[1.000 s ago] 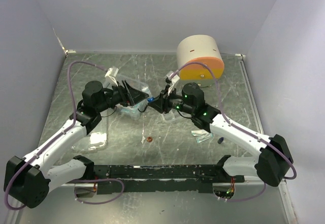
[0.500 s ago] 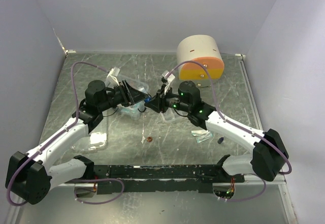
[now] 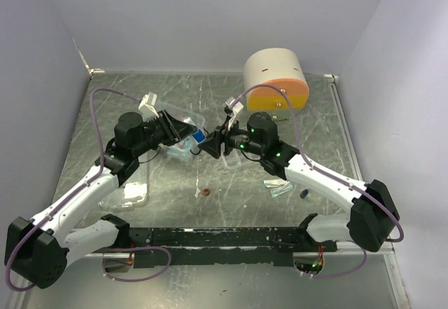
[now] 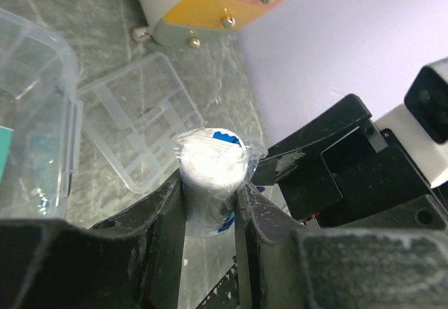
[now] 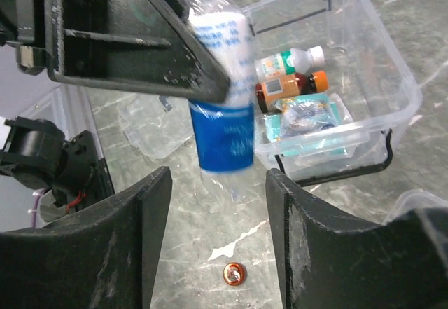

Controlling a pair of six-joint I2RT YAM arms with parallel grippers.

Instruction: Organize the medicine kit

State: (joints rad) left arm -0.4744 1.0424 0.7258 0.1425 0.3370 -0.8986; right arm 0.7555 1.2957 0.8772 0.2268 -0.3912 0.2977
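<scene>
My left gripper (image 3: pixel 190 136) is shut on a plastic-wrapped blue and white bandage roll (image 3: pixel 199 138) and holds it above the table. In the left wrist view the roll (image 4: pixel 212 165) sits between the two fingers (image 4: pixel 157 218). My right gripper (image 3: pixel 212 144) is open and empty just right of the roll; its view shows the roll (image 5: pixel 222 116) hanging beyond its open jaws. The clear medicine box (image 5: pixel 392 78) holds an orange-capped bottle (image 5: pixel 290 85), a white bottle (image 5: pixel 290 60) and packets. It also shows in the top view (image 3: pixel 178 151).
A clear lid (image 3: pixel 126 191) lies front left. A clear divided tray (image 4: pixel 140 120) lies under the grippers. A copper coin (image 3: pixel 206 193) lies on the table. A packet (image 3: pixel 280 188) and a small dark item (image 3: pixel 303 193) lie front right. A beige and orange cylinder (image 3: pixel 276 79) stands at the back.
The roll has moved a little to the left with my left gripper. My right arm barely moved, and its jaws now stand open beside the roll.
</scene>
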